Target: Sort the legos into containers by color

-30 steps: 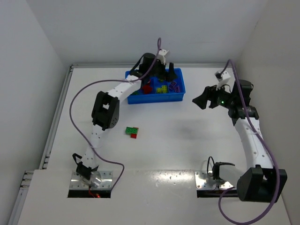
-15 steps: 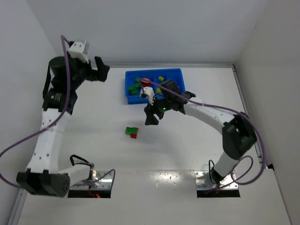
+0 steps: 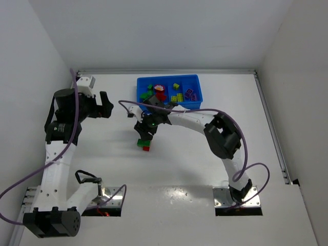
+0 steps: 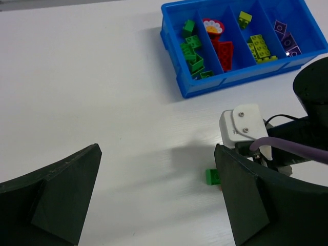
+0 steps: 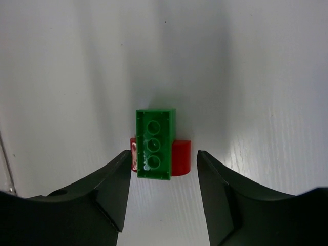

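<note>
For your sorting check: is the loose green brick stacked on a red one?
Yes, the green brick lies on a red piece.

Red brick (image 5: pixel 182 157) mostly hidden beneath green brick (image 5: pixel 154 144) (only side edges peek out), shape unclear

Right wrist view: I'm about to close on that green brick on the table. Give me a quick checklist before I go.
1. Green plastic brick between the right fingers: ok, one finger stands on each side.
2. Grip made: not ok, gaps show on both sides of the brick.
3. Single colour to lift: not ok, a red plastic brick lies under the green one. Whether they are joined: cannot tell.
4. Left fingers out of the way: ok, open, empty and off to the side.
5. Room in the green compartment of the blue plastic tray: ok, bare floor shows among the bricks.
</note>
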Robot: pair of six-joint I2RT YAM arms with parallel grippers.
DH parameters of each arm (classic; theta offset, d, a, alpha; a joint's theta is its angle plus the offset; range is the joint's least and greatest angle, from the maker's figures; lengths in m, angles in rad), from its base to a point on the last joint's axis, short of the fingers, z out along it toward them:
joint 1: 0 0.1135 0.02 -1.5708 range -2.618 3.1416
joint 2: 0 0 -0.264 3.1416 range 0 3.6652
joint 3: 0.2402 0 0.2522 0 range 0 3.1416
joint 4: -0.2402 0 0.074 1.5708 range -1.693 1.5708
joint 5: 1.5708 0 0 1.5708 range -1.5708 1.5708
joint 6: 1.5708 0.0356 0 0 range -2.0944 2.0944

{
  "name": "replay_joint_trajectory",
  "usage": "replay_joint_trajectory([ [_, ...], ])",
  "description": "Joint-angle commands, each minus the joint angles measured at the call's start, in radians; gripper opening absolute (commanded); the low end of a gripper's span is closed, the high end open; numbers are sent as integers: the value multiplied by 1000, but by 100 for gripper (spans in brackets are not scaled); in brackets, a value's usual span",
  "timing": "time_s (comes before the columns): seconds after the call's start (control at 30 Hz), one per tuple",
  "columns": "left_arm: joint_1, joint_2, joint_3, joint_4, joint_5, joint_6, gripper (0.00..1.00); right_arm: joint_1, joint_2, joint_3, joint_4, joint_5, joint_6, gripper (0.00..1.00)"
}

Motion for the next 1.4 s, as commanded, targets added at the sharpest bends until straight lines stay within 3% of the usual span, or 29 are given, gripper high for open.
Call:
replay_joint_trajectory([
  [0.0,23,12,1,-3,29,-7,99,21,20,57,-21,20,-22,53],
  [0.6,72,53,-9,15,72,-25,99,69,85,57,-46,11,-22,60],
  [0.77,72,53,-18,15,63,-25,99,69,103,48,-26,32,-22,51],
  [0.97,72,44,-27,15,63,-25,99,69,114,57,-15,63,-22,51],
  [1.2,72,35,-36,24,63,-25,99,69,123,66,-6,98,-4,62],
  [1.37,72,35,-36,24,72,-25,99,69,103,57,4,108,-4,62],
])
